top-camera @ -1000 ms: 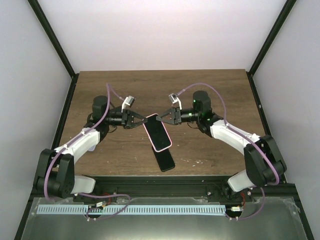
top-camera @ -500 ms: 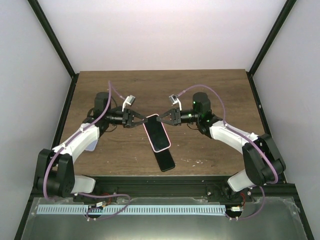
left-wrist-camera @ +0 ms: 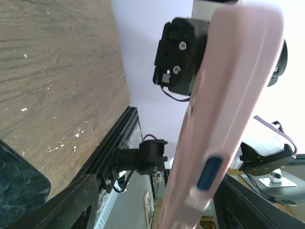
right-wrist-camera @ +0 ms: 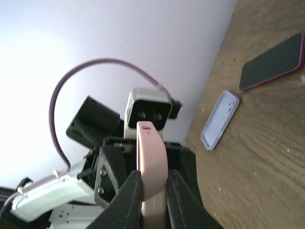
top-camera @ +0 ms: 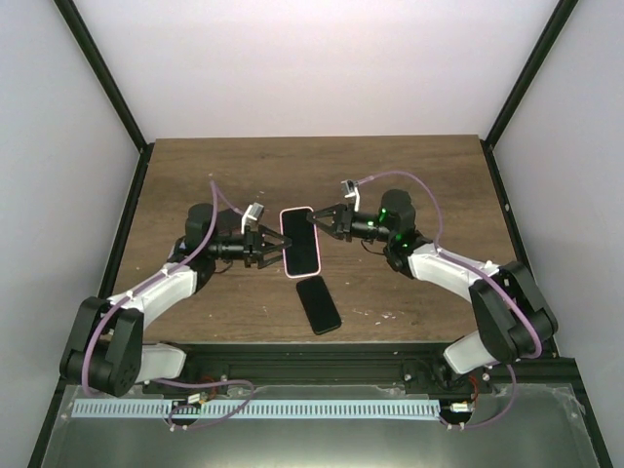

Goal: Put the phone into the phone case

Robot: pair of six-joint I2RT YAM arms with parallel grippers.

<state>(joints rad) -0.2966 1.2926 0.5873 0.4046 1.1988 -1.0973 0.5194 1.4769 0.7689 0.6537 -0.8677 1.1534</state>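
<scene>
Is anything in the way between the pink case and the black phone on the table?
Nothing visible is. The right gripper pinches the pink case, with the left gripper at its other edge. The black phone lies flat on the table, just nearer the arm bases, with nothing lying between them.

Case (top-camera: 300, 242) swung from slanted to approx. straight near-far and shifted left and far. Its near end no longer overlaps the phone (top-camera: 319, 304), so the whole phone shows now. L gripper (top-camera: 273, 252) moved nearer, from the case's far-left corner to mid left edge. R gripper (top-camera: 324, 219) moved slightly farther.
</scene>
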